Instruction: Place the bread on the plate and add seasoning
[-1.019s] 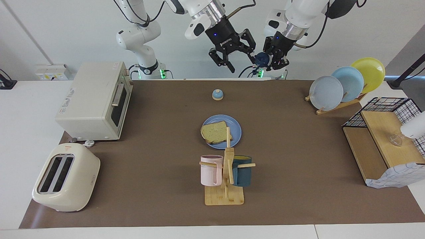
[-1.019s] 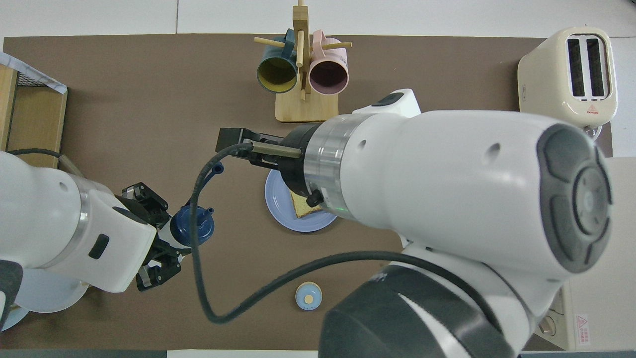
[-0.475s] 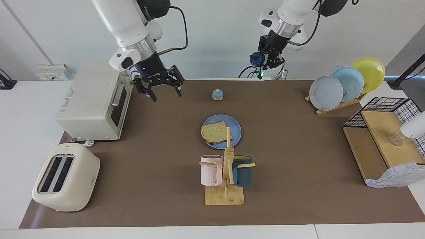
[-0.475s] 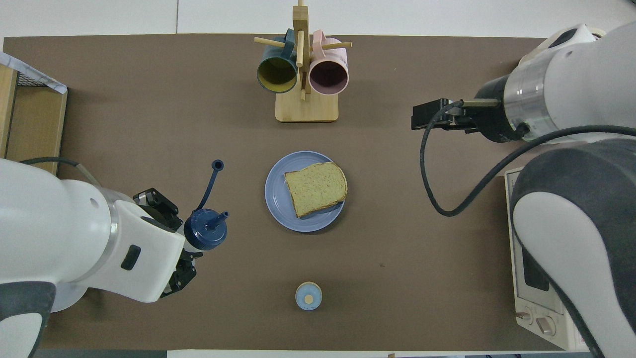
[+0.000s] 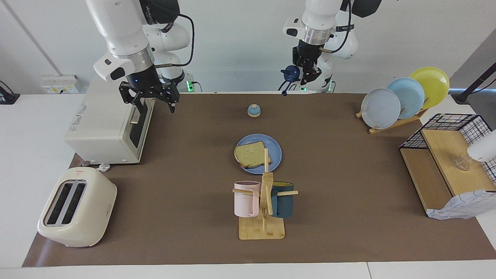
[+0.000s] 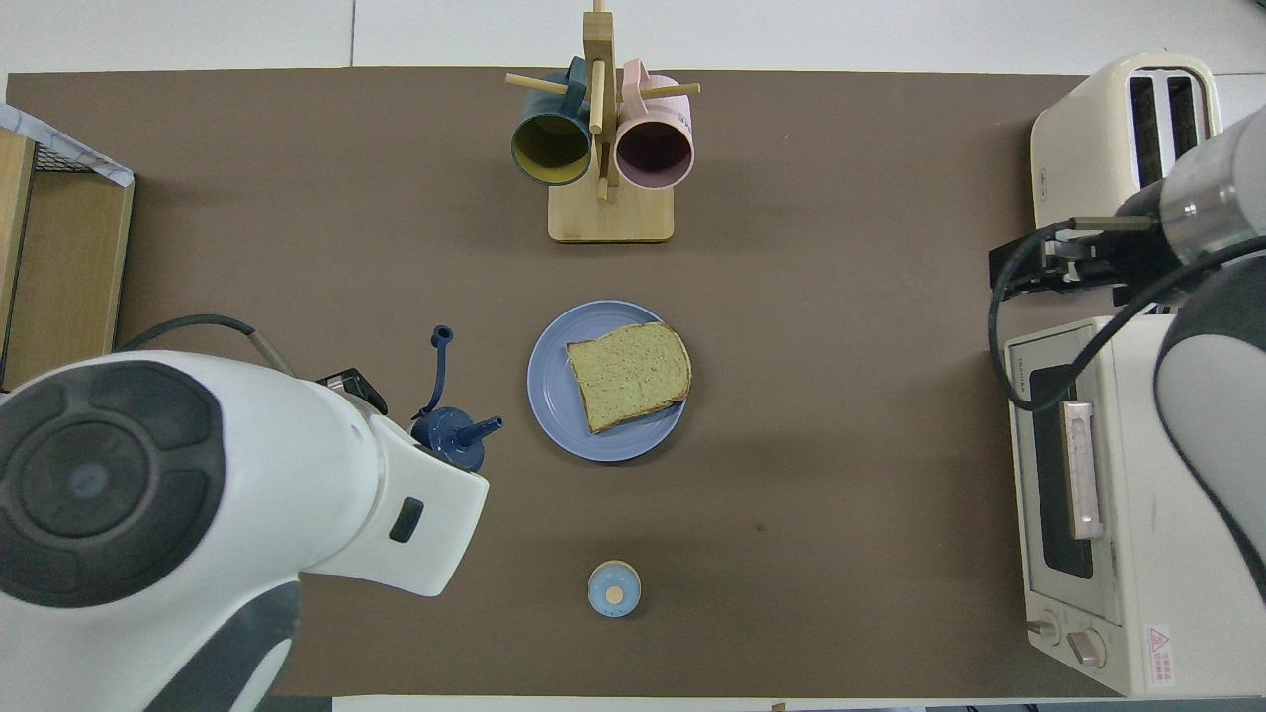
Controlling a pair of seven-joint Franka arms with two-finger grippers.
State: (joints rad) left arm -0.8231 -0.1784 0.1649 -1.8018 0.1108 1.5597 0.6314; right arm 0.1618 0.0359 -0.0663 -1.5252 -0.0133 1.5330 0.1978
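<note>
I've swung the right gripper (image 5: 149,101) away from the plate (image 5: 276,153) to the toaster oven (image 5: 101,120); its jaws stand apart, empty. My left gripper (image 5: 303,73) is up over the worktop, left of the plate, clamped on the seasoning bottle (image 5: 290,73), cap dangling open. The bread (image 5: 250,154) lies on the plate mid-worktop, unobstructed. Placing looks done; seasoning is next.

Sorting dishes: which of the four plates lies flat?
The round medium-blue plate under the bread slice; the grey-blue, light-blue and yellow plates stand upright in the wooden rack.
</note>
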